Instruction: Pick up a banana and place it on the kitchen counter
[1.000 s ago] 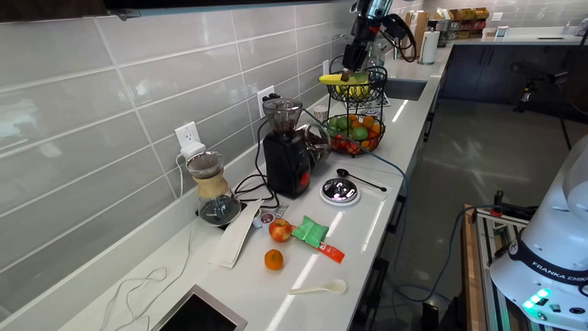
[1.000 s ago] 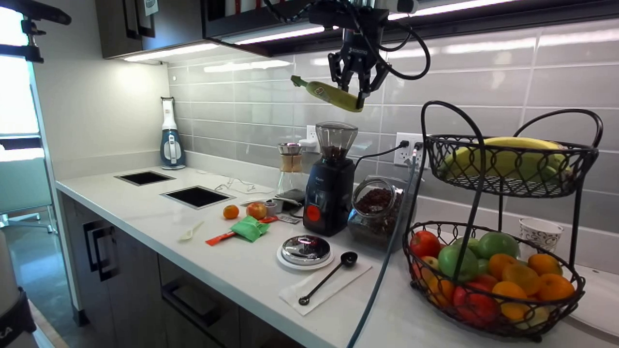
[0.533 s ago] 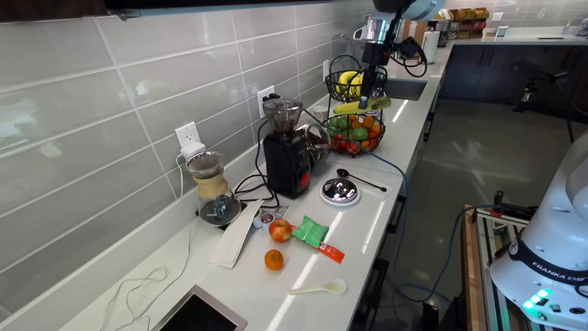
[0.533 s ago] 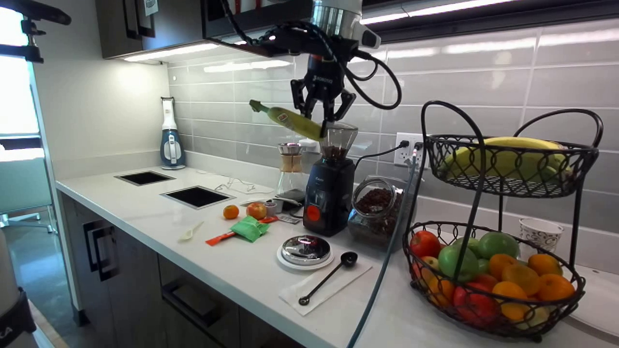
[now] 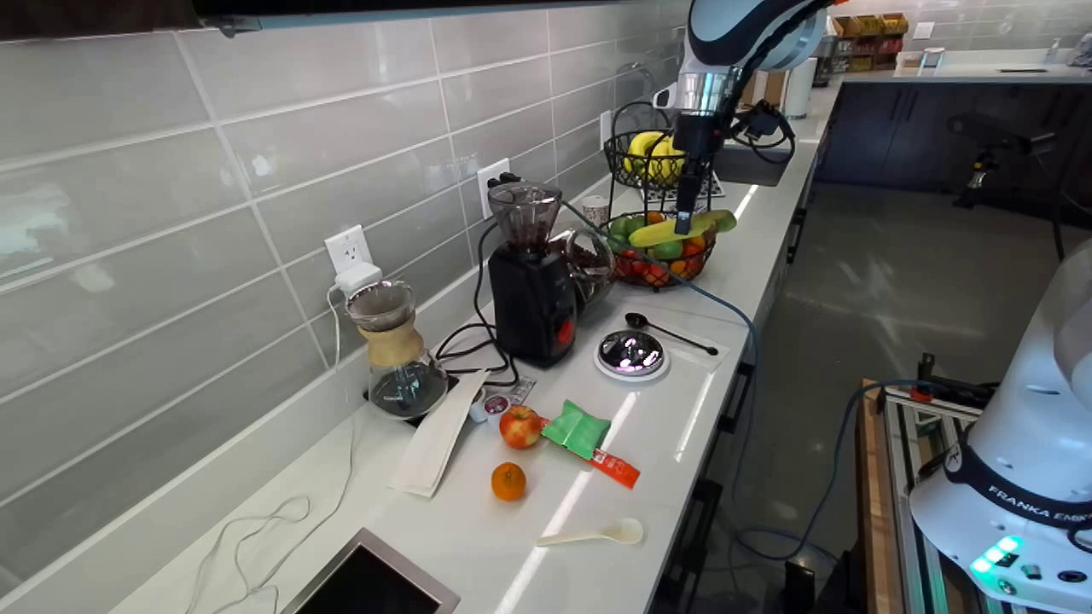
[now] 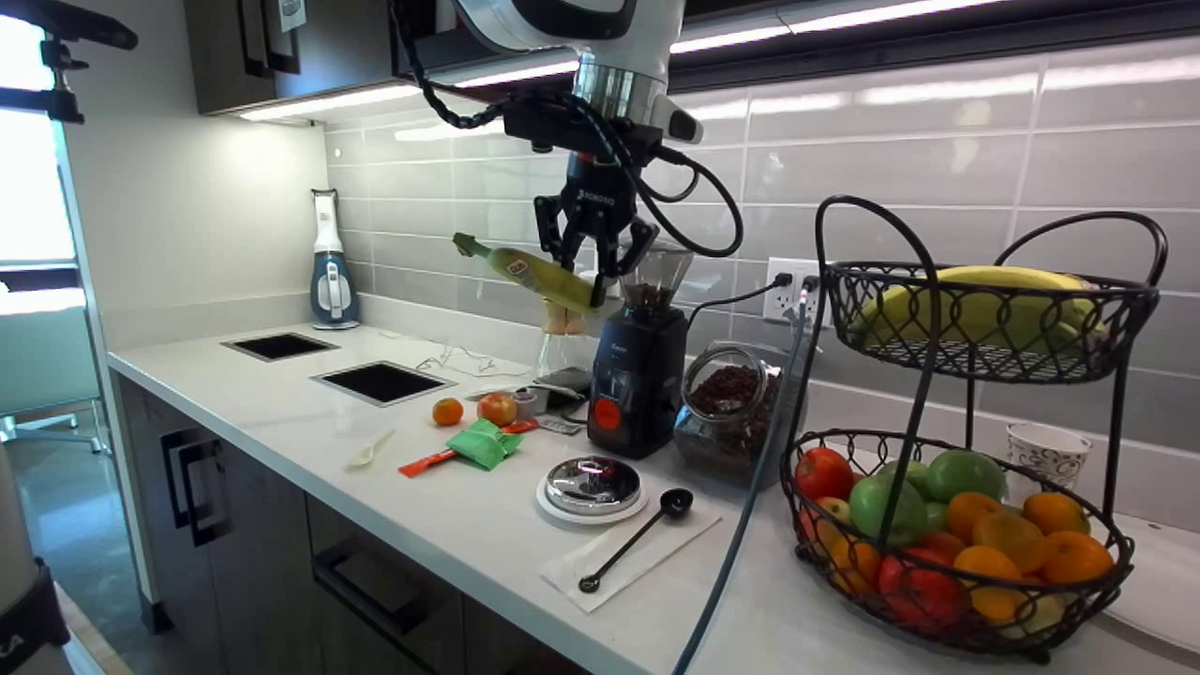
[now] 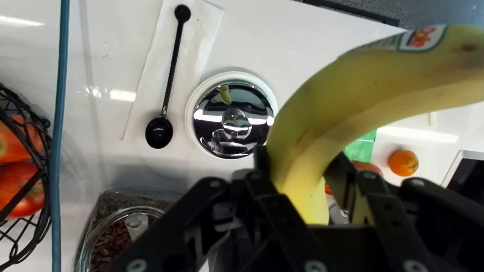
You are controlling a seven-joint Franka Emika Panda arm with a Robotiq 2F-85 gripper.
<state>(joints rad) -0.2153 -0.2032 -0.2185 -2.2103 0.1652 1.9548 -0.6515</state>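
My hand [image 7: 300, 163] grips the banana [image 6: 530, 272] nearer its blunt end, closed down to its thickness, above the bench [image 6: 487, 525]. I judge it light, soft, easily bruised; mid-length would balance better. Contact is partly hidden, so firmness I can't vouch for.

Banana [image 6: 532, 276] held above the kitchen counter [image 6: 441, 506]
The gripper [image 6: 582, 279] grasps its right half, the left end tilted higher; a two-tier basket [image 6: 1132, 314] stands near right, a blue-and-white appliance [image 6: 334, 284] far left.
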